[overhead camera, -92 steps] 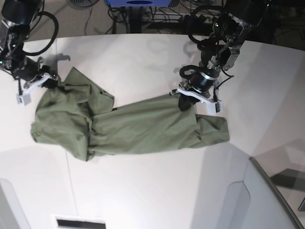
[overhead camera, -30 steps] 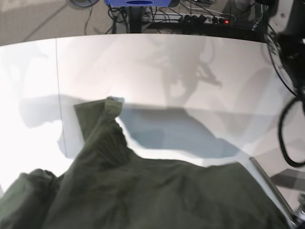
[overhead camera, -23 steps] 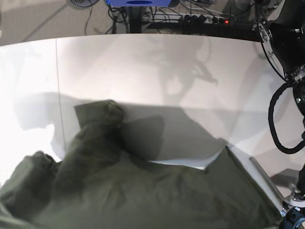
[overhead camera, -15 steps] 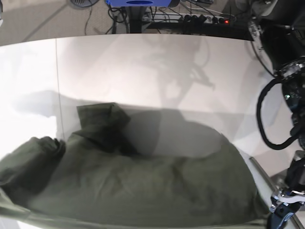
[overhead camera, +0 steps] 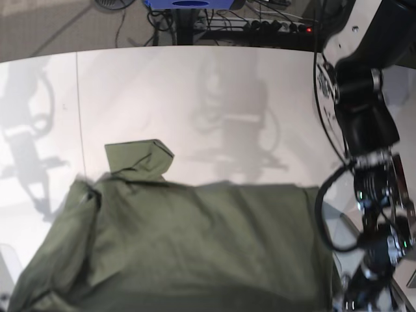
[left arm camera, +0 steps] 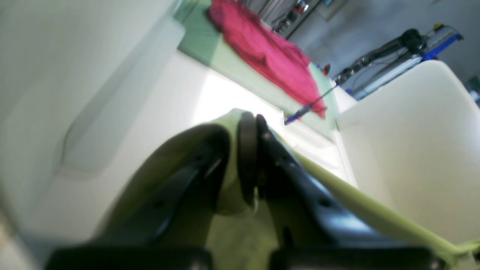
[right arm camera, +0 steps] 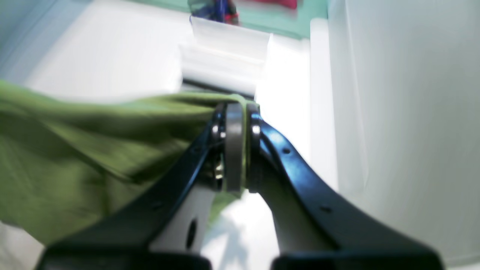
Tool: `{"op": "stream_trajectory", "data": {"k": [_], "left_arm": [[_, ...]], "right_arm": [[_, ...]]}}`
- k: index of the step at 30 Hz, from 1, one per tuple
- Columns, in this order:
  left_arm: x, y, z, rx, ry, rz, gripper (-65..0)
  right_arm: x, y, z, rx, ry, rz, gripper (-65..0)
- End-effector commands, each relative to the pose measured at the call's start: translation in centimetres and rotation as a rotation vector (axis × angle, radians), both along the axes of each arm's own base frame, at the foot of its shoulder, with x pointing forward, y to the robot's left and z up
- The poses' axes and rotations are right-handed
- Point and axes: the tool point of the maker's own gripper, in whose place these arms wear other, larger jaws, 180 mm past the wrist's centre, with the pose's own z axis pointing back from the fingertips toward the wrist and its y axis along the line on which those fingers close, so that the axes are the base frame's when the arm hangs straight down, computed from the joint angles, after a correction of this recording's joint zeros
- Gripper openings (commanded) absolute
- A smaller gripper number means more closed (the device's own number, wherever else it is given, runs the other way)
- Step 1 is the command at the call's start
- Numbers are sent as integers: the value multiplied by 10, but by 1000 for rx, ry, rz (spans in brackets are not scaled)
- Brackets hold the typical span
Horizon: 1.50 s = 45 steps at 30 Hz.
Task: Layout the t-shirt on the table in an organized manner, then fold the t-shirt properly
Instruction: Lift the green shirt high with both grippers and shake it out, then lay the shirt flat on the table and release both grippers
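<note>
The olive-green t-shirt (overhead camera: pixel 195 247) is held up, spread wide above the near half of the white table (overhead camera: pixel 227 97), with one folded sleeve (overhead camera: pixel 138 158) sticking out toward the far side. My left gripper (left arm camera: pixel 250 157) is shut on an edge of the shirt (left arm camera: pixel 375 213), which stretches away taut. Its arm (overhead camera: pixel 364 123) runs down the right side of the base view to the shirt's near right corner. My right gripper (right arm camera: pixel 235 150) is shut on another edge of the shirt (right arm camera: pixel 75 150). The right arm is out of the base view.
A thin dark seam (overhead camera: pixel 78 110) crosses the table at the left. Cables and a power strip (overhead camera: pixel 279 26) lie on the floor beyond the far edge. In the left wrist view a red cloth (left arm camera: pixel 270 56) lies on a green surface in the background.
The shirt hung dark and bunched close to the camera. It is still held up and now hangs spread wide above the table. The left arm has swung further into the right of the view.
</note>
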Motion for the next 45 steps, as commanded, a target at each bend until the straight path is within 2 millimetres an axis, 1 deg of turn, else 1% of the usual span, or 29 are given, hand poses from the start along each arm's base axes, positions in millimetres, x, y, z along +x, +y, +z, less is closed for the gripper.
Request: {"op": "stream_trajectory", "data": {"k": [1,2,4,5,6,7,9,10,11,12,13,14,16,18,19,21,23,25,27,29,31,32,34,36,39,41,43,45], "left_arm": [[4,9,55,2,-145,35,-650],[4,10,74,-7,-193,44,-650],[0,10,113,-23,-284,49,-650],[-2,13,125,-29,-309,54,-650],[-5,15,131,-32,-321,57,-650],[-7,15,133,-38,-328,58,-650],[-14,16,132,-58,-343,58,-650],[-19,17,129,-87,-351,48,-650],[-24,16,124,-120,-355,32,-650],[-28,14,117,-147,-350,18,-650],[-34,12,104,-167,-334,5,-650],[-40,12,87,-170,-305,4,-650],[-50,10,57,-142,-244,12,-650],[-63,8,20,-115,-161,18,-650],[-69,9,0,-104,-116,25,-650],[-80,11,-38,-84,-25,36,-650],[-93,11,-66,-64,46,42,-650],[-105,4,-97,-46,128,26,-650],[-116,-3,-122,29,203,-6,-650],[-128,-13,-144,75,267,-40,-650],[-140,-20,-165,106,324,-64,-650],[-145,-21,-173,117,347,-65,-650],[-158,-19,-196,137,413,-63,-650],[-169,-13,-218,170,477,-54,-650],[-181,-3,-240,227,549,-36,-650],[-188,7,-254,300,596,-18,-650],[-194,13,-265,359,636,-6,-650],[-198,18,-271,403,661,-2,-650]], "right_arm": [[3,-18,67,-12,-158,-27,-644],[4,-18,86,-18,-194,-27,-645],[0,-17,133,-49,-293,-24,-645],[-6,-18,151,-76,-332,-26,-645],[-15,-21,169,-117,-369,-32,-644],[-24,-22,183,-161,-393,-40,-644],[-43,-16,208,-252,-433,-43,-644],[-51,-12,212,-293,-435,-44,-644],[-57,-12,207,-313,-419,-50,-644],[-62,-14,193,-320,-389,-62,-644],[-68,-18,176,-323,-351,-76,-644],[-71,-16,155,-318,-310,-73,-644],[-74,-11,105,-274,-223,-62,-644],[-86,-9,46,-222,-117,-61,-644],[-93,-5,13,-184,-56,-59,-644],[-105,6,-43,-97,47,-53,-644],[-122,16,-96,-33,159,-48,-645],[-139,24,-134,20,241,-51,-645],[-157,33,-168,64,320,-52,-645],[-170,35,-190,85,378,-57,-645],[-188,40,-218,120,451,-63,-645],[-195,41,-227,129,474,-65,-645],[-210,42,-243,142,524,-72,-645],[-223,43,-257,148,565,-76,-645],[-234,43,-268,156,601,-80,-645],[-239,42,-272,159,615,-84,-645],[-243,41,-275,158,628,-85,-647],[-249,42,-275,149,636,-81,-647]]}}
